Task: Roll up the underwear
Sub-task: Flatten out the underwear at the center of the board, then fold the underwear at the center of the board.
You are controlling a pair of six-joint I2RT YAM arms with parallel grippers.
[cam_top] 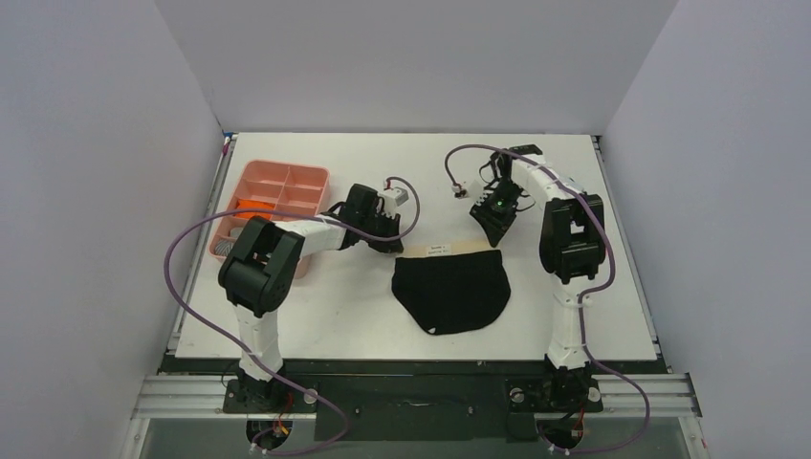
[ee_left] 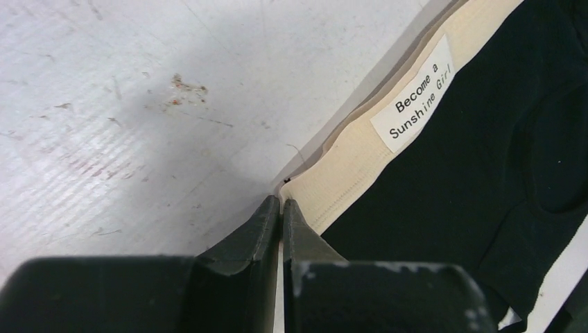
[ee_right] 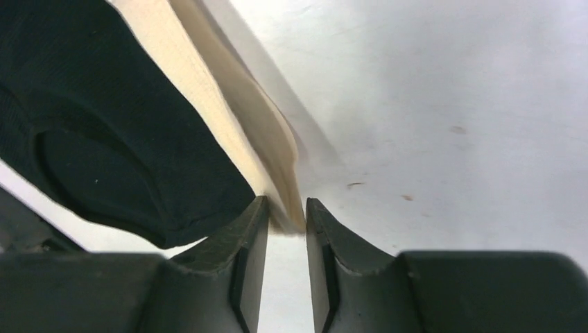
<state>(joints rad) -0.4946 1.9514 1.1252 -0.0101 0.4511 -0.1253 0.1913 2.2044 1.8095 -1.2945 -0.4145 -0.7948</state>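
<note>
Noted closest to the left wrist lens: left jaws pressed fully together, tips touching the end corner of the beige waistband (ee_left: pixel 347 159); could not tell whether any cloth is pinched. Read white label (ee_left: pixel 414 94) on waistband: "Become a Sunshine Girl". Marked faint reddish stains (ee_left: pixel 184 87) on the desk (cam_top: pixel 383 163) near left jaws.

Found right jaws slightly parted, the other waistband corner lying blurred in the gap at the tips.

Located black underwear (cam_top: pixel 449 292) spread flat on desk, mid-front, waistband on the side away from the arm bases, between left arm (cam_top: pixel 263 263) and right arm (cam_top: pixel 571 234). Saw both sets of jaws low at the garment's far corners, one per side.

Logged pink tray (cam_top: pixel 287 164) at desk's left, beside left arm. Spotted orange underwear (cam_top: pixel 253 204) in a left-side compartment, well apart from the black pair.
</note>
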